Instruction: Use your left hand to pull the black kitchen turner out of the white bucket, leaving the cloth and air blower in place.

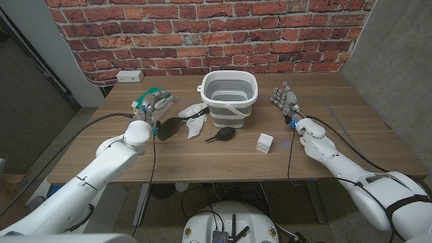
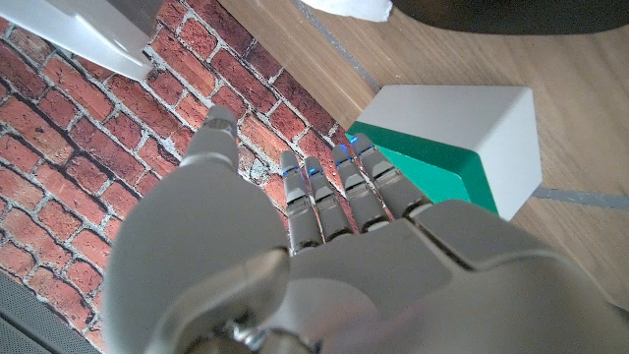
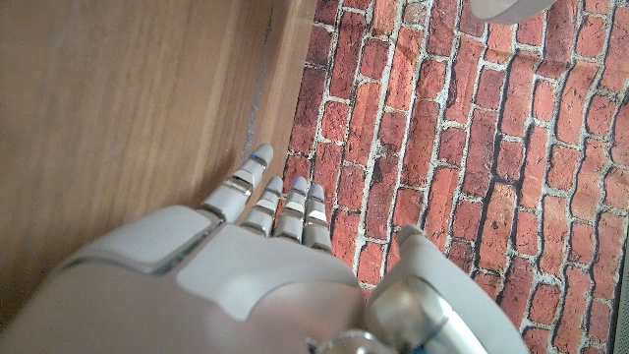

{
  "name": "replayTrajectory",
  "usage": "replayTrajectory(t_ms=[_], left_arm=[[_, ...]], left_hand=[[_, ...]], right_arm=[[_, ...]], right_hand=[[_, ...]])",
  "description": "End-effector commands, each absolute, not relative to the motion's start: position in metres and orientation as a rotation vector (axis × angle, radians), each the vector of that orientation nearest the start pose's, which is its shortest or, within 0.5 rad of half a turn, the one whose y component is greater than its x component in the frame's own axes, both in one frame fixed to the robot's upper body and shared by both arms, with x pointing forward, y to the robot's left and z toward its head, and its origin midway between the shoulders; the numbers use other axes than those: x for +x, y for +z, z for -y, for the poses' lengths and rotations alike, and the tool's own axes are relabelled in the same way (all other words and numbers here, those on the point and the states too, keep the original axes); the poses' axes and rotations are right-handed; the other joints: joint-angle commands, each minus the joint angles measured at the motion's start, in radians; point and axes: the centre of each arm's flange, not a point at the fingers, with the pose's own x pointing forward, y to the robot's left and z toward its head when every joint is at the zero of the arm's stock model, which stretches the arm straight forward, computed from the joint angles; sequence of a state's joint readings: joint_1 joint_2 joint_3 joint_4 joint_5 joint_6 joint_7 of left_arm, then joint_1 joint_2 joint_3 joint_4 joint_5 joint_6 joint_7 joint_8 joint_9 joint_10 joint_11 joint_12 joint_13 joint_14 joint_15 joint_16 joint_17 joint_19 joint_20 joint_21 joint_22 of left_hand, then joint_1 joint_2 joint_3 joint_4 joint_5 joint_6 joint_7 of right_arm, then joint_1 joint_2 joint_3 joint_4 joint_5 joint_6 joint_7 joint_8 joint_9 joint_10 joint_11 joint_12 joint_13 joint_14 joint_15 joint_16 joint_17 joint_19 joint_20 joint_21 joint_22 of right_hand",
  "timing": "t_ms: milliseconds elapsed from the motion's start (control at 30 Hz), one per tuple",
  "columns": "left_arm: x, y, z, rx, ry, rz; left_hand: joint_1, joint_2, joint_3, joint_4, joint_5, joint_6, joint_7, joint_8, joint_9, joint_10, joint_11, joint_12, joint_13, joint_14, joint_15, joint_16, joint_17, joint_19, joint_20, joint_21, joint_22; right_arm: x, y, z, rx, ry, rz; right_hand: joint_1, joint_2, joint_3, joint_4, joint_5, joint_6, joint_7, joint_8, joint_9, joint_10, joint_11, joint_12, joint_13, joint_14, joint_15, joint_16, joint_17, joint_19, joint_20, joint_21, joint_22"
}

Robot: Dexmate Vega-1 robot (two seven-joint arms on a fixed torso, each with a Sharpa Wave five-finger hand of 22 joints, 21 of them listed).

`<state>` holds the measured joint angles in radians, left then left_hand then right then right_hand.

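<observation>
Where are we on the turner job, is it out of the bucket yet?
Looks done: the black turner lies on the table left of the white bucket, beside the cloth; the air blower sits in front. The left robot hand holds nothing. Nothing obvious remains.

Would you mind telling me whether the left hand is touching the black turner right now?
Cannot tell. In the head view the left hand sits right beside the black turner lying on the table, but no clear gap or contact shows.
</observation>
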<state>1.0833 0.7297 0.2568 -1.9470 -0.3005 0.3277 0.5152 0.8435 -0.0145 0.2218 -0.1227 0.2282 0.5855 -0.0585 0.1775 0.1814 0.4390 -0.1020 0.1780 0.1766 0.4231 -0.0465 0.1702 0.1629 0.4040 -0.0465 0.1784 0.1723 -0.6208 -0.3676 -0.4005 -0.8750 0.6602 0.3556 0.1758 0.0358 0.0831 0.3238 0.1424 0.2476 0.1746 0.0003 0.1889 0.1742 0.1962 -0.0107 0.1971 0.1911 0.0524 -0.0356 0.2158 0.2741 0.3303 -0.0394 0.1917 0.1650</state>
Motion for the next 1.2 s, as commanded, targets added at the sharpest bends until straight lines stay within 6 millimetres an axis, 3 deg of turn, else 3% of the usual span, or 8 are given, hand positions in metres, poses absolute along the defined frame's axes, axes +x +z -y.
replayTrajectory(t_ms=[33, 600, 933, 1200], left_arm=[[0.562, 0.002, -0.304, 0.384, 0.23, 0.539], [0.582, 0.006, -0.305, 0.357, 0.163, 0.588], [0.594, 0.009, -0.306, 0.326, 0.131, 0.622], [0.606, 0.002, -0.302, 0.279, 0.1, 0.642]], left_hand=[[-0.022, 0.001, -0.008, 0.005, -0.003, 0.005, 0.0, 0.007, 0.001, -0.006, 0.004, 0.004, 0.004, -0.007, -0.063, 0.002, 0.003, -0.005, -0.101, 0.008, -0.001], [-0.069, 0.042, -0.002, 0.021, -0.01, -0.029, 0.008, -0.001, 0.001, -0.054, 0.032, 0.001, 0.004, -0.061, -0.045, -0.005, 0.002, -0.034, -0.088, 0.005, 0.0], [-0.097, 0.081, 0.009, 0.033, -0.014, -0.057, 0.006, -0.005, 0.0, -0.077, 0.031, 0.001, 0.003, -0.089, -0.042, -0.004, 0.004, -0.052, -0.088, 0.005, 0.0], [-0.152, 0.119, 0.012, 0.057, -0.027, -0.103, -0.001, -0.009, -0.002, -0.11, 0.032, 0.0, 0.003, -0.125, -0.037, -0.003, 0.006, -0.065, -0.086, 0.007, 0.0]], right_arm=[[0.705, -0.023, 0.296, 0.069, 0.212, 0.549], [0.683, -0.015, 0.299, 0.012, 0.186, 0.568], [0.678, -0.011, 0.297, -0.01, 0.189, 0.574], [0.677, -0.008, 0.3, -0.038, 0.192, 0.573]], right_hand=[[-0.011, 0.029, 0.005, 0.002, 0.002, 0.006, 0.002, 0.002, 0.005, 0.009, 0.001, -0.001, 0.002, 0.001, -0.015, 0.002, 0.003, -0.002, -0.003, -0.005, 0.002], [-0.009, 0.028, 0.006, 0.0, 0.001, -0.006, -0.006, -0.002, 0.005, -0.013, -0.01, -0.009, 0.001, -0.021, -0.023, -0.006, 0.002, -0.029, -0.015, -0.013, 0.002], [-0.008, 0.028, 0.007, -0.001, 0.001, -0.025, -0.009, -0.008, 0.004, -0.032, -0.016, -0.013, 0.001, -0.036, -0.027, -0.011, 0.002, -0.049, -0.019, -0.016, 0.002], [-0.008, 0.028, 0.007, -0.002, 0.001, -0.036, -0.012, -0.009, 0.004, -0.043, -0.018, -0.014, 0.0, -0.048, -0.029, -0.013, 0.001, -0.057, -0.02, -0.015, 0.002]])
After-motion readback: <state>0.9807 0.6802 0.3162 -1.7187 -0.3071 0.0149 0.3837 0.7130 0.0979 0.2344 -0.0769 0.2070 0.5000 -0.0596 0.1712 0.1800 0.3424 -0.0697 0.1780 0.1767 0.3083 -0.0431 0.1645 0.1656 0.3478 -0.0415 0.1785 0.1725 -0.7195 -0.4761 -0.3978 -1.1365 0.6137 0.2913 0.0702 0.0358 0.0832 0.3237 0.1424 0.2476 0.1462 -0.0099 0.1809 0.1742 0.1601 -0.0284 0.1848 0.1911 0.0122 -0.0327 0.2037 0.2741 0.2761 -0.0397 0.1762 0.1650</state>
